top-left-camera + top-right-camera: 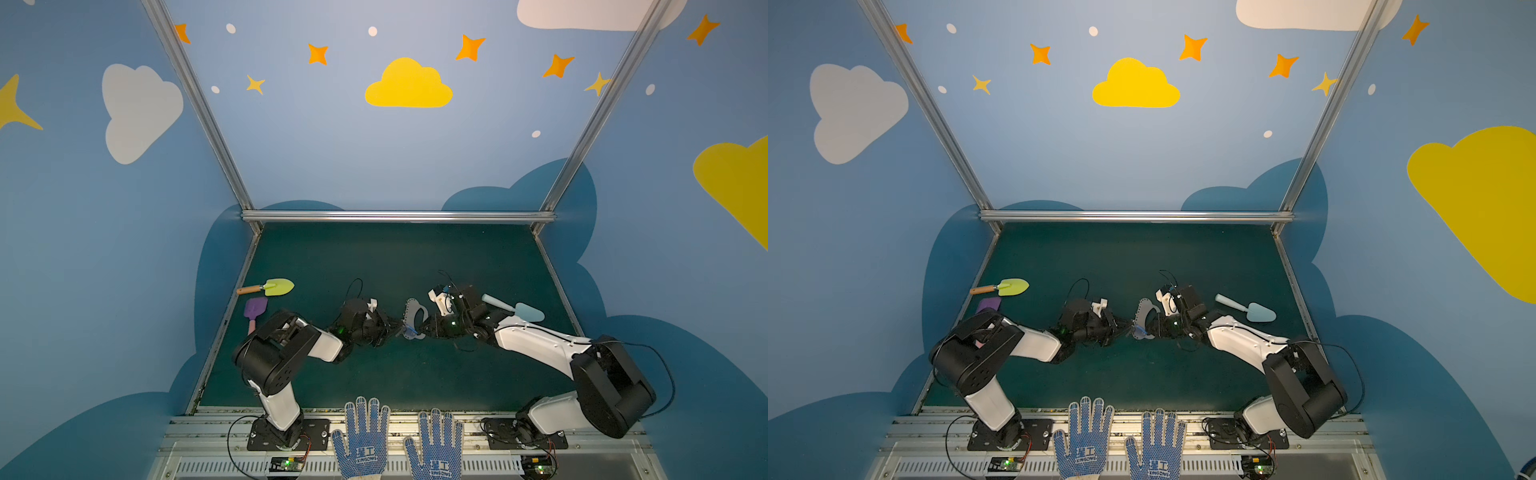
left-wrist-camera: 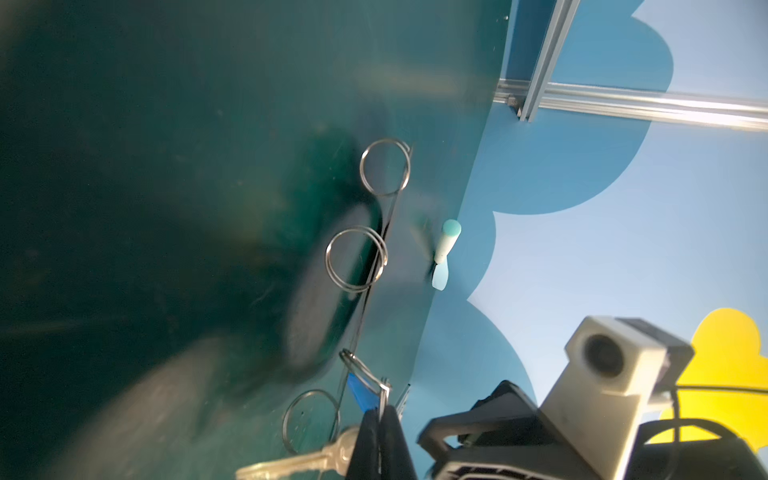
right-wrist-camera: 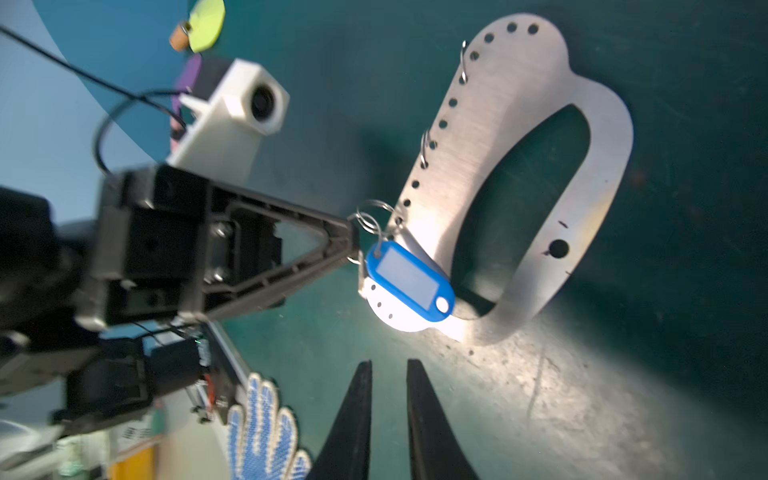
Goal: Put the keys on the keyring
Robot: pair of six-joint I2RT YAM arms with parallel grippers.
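Note:
The keyring (image 3: 519,166), a flat grey plate with an oval cutout and holes along its edge, sits at mid-table (image 1: 411,311) (image 1: 1144,311). In the left wrist view it shows edge-on (image 2: 365,303), carrying wire rings (image 2: 356,257). The keys hang at its near end: a blue-and-white tag (image 3: 409,280) (image 1: 409,331) and a silver key (image 2: 299,459). My left gripper (image 2: 380,409) (image 3: 353,245) is shut on their wire ring, right against the plate's holed edge. I cannot tell whether that ring passes through a hole. My right gripper (image 3: 388,363) (image 1: 422,330) is open and empty, just short of the plate.
A green trowel (image 1: 274,286) and a purple spade (image 1: 254,309) lie at the left edge of the mat. A pale blue spade (image 1: 519,309) lies behind the right arm. Two dotted gloves (image 1: 363,440) rest on the front rail.

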